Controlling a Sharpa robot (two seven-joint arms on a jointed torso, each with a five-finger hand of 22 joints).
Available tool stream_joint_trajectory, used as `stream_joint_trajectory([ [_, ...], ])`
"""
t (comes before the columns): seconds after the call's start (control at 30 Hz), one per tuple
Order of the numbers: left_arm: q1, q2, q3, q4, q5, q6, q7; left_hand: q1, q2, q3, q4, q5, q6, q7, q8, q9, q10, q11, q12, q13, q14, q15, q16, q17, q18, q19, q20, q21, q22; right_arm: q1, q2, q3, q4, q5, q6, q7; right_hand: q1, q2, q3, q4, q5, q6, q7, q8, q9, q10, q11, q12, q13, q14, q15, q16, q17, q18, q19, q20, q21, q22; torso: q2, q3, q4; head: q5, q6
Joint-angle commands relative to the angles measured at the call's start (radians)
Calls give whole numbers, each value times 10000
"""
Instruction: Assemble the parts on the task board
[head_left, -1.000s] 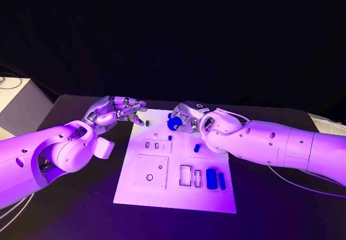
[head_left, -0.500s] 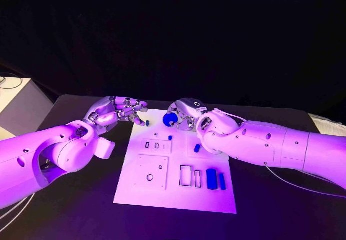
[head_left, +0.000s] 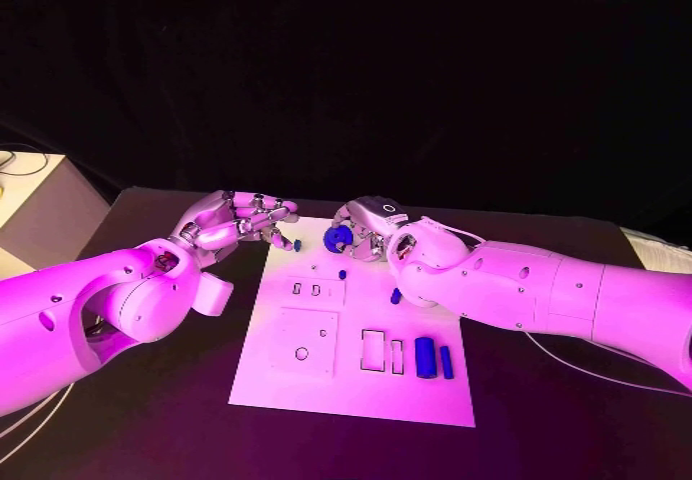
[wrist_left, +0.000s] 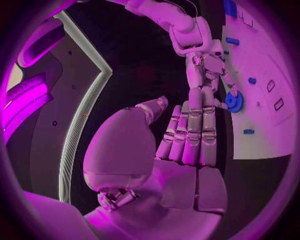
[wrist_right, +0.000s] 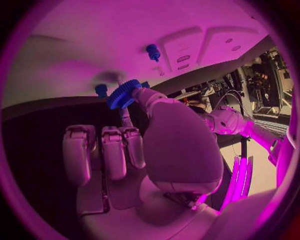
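Right hand (head_left: 371, 232) has shifted the blue gear (head_left: 339, 238) slightly.

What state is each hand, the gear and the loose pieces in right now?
Right hand: pinches the blue gear, lifted over the board's far edge.
Blue gear: held, off the board.
Left hand: fingers curled near a small blue part; holds nothing.
Task board: flat on the table.
Two blue bars: lying on the board, side by side.

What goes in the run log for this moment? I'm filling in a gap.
right hand: holds blue gear above task board far edge | left hand: empty | placed: nothing
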Motion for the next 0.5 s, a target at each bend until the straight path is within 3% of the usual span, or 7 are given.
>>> stream_joint_trajectory([
  [0.03,6,25,7,7,-12,164,47,-91,-4,4,52,19,-59,-15,-35,8,-39,4,-39,15,-79,-14,65,9,14,-49,-2,52,9,-41,80,1,-121,-152,277,13,-95,-30,73,-24,38,415,-231,489,193,568,-46,53,2129,1061,-74,41,2634,-189,733,-75,37,2022,6,3,-10,15,-9],
  [0.5,6,37,7,-10,-12,165,39,-91,-4,4,52,19,-59,-15,-35,8,-39,4,-39,15,-79,-14,65,9,14,-49,-2,52,9,-107,172,-4,-319,-244,645,-87,-170,-69,106,-53,6,389,-216,487,192,550,-33,37,2112,1061,-66,41,2634,-182,722,-72,12,2001,3,15,-35,29,-32],
])
